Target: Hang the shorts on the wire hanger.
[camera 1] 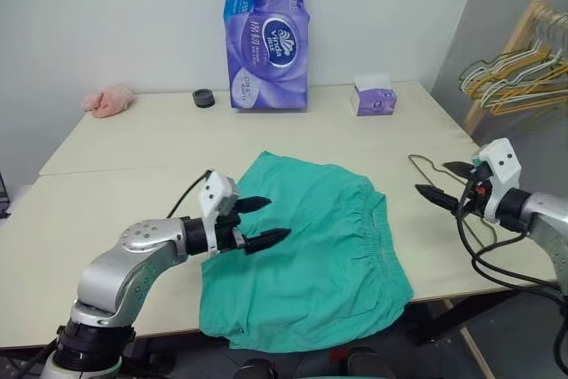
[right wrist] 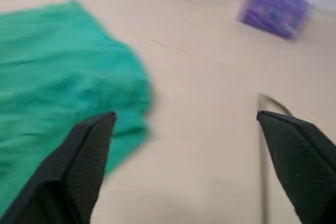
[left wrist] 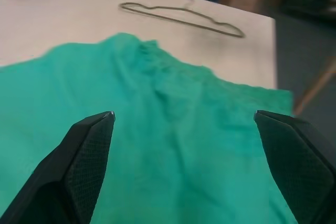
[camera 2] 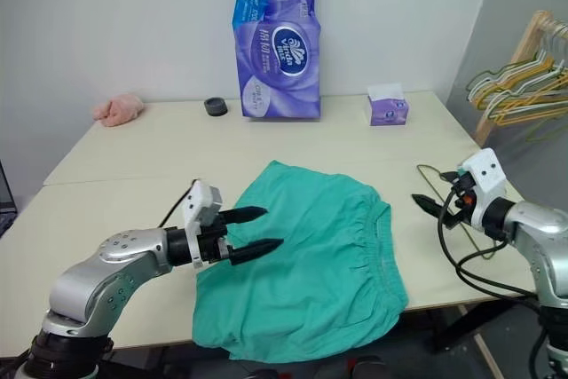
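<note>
Progress is nil so far, operator: you have everything left to do. On the left, your left tool (camera 1: 264, 223) hovers with its fingers spread wide and empty over the near-left part of the shorts (camera 1: 319, 255), which lie flat on the worktop (camera 1: 106, 201), one edge overhanging the front. Rightward, the wire hanger (left wrist: 181, 18) lies bare beside the waistband, and your right tool (camera 1: 446, 183) hangs above it, wide and empty.
</note>
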